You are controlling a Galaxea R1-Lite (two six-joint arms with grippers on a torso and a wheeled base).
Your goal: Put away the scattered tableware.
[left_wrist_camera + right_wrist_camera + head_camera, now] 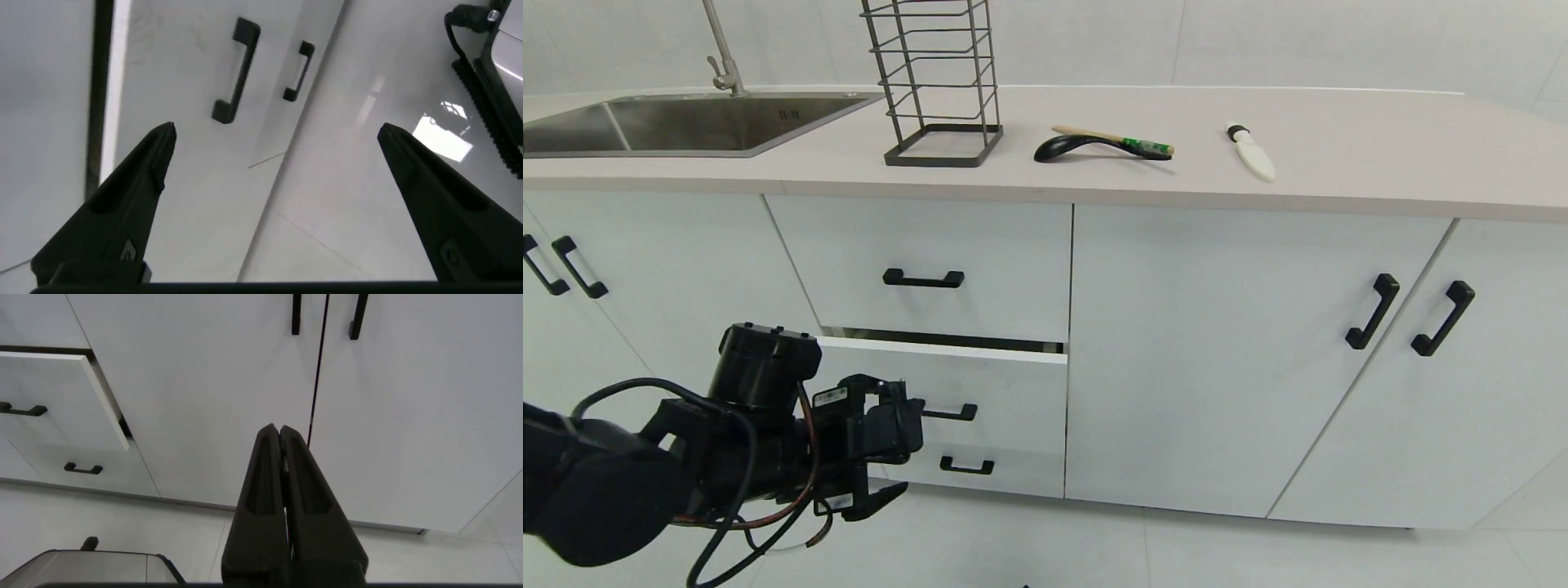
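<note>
Head view: left claw (pixel 900 445), jaws apart and empty, hangs low before the drawers, just left of the handle (pixel 949 412) of the middle drawer (pixel 980 380), which stands slightly ajar. That handle's long axis runs left-right. Right claw (pixel 280 434) is pressed together, empty. Spoon (pixel 1094 145) and white utensil (pixel 1252 153) lie on the worktop (pixel 1380 155), far up and right of the left claw.

No legible text or numbers
</note>
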